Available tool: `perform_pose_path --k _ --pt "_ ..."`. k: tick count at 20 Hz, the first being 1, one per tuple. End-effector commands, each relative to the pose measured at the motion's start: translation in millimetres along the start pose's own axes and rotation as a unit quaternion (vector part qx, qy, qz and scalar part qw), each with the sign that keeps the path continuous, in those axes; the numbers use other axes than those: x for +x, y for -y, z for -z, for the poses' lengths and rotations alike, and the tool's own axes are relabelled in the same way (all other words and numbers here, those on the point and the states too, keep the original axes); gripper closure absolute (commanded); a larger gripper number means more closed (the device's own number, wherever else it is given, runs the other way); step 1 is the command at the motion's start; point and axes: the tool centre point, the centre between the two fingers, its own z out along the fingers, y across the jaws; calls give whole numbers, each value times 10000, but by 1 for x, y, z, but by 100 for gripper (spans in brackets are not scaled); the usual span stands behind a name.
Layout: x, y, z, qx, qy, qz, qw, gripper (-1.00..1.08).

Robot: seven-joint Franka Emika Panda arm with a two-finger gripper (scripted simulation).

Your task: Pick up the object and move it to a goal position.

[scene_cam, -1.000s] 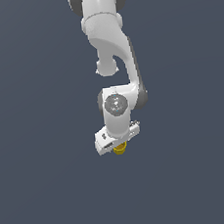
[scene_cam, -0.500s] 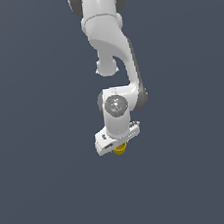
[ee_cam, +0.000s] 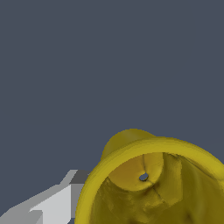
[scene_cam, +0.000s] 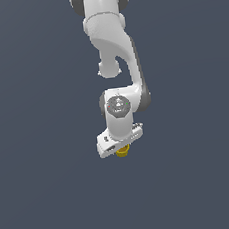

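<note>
- A flat, plain dark slate-grey surface (scene_cam: 45,195) fills both views, with no edge, corner or seam showing on it
- Whether it is a floor or a mere backdrop cannot be told
- Nothing can be seen resting directly on it

The mustard-yellow cup (ee_cam: 148,175) fills a large part of the wrist view, seen from close up with its open mouth turned toward the camera. Its wide rim (ee_cam: 94,179) forms a thick, smooth ring, cut off by the picture's edge. Inside, the rough, uneven wall narrows down to a small round floor, and a tiny dark hole sits at the middle of that floor. Beyond the rim, part of the cup's narrower outer body shows as a rounded bulge. Just beside the rim, a grey and white finger (ee_cam: 57,203) of the tool shows. Everything else is a flat, dark blue-grey background.
</note>
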Motion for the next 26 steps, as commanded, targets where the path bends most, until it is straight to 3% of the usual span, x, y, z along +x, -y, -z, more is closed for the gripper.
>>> perform_pose_path --k 1,11,26 --pt "-1 0 8 -5 -11 0 10000 108" --pt "-16 5 70 -7 -11 1 10000 108" --pt "-56 17 242 -6 -12 6 10000 108"
